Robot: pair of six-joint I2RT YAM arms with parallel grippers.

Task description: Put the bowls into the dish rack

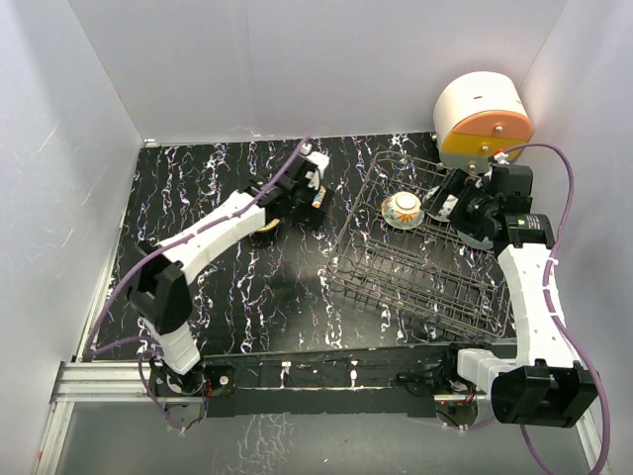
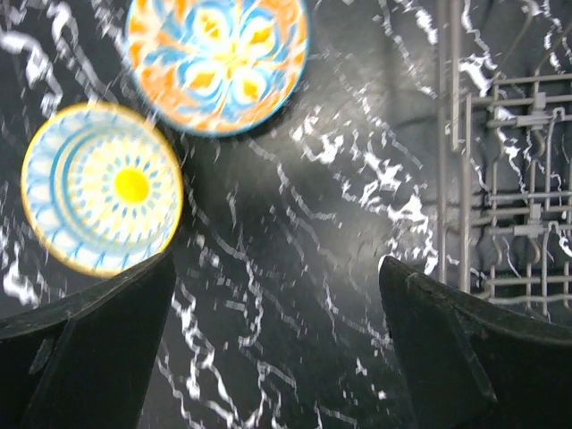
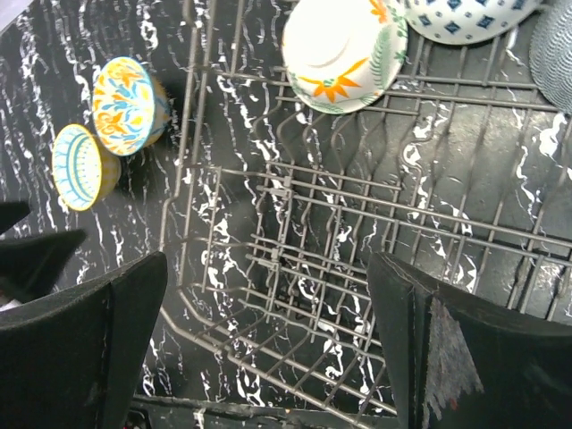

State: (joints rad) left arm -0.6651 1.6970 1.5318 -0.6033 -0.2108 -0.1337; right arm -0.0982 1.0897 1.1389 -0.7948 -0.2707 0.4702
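white walls (image 1: 297, 59) close in a black, white-veined tabletop (image 1: 247, 297), with a round white-and-orange appliance (image 1: 482, 121) in the far right corner. the dish rack (image 1: 396, 282) stands on the right half of the tabletop. from above one leaf-painted bowl (image 1: 403, 208) shows in full at its far end, two more partly hidden by the right hand, the leaf-painted one's white foot ring turned toward the camera. the right wrist view cuts that bowl off at the top edge and shows a blue-patterned bowl (image 3: 465, 18) just beside it, mostly out of frame, and a grey ribbed shape (image 3: 556, 54) at the right edge, too cropped to name. the right hand (image 3: 266, 264) hovers over the rack's middle, fingers spread wide, holding nothing. left of the rack on the tabletop sit the orange floral bowl (image 2: 217, 63) and the yellow bowl (image 2: 100, 188), close together, insides facing up. from above the left arm (image 1: 218, 233) hides them almost wholly. the left hand (image 2: 277, 264) hangs over bare tabletop near them, fingers wide and empty, its view blurred
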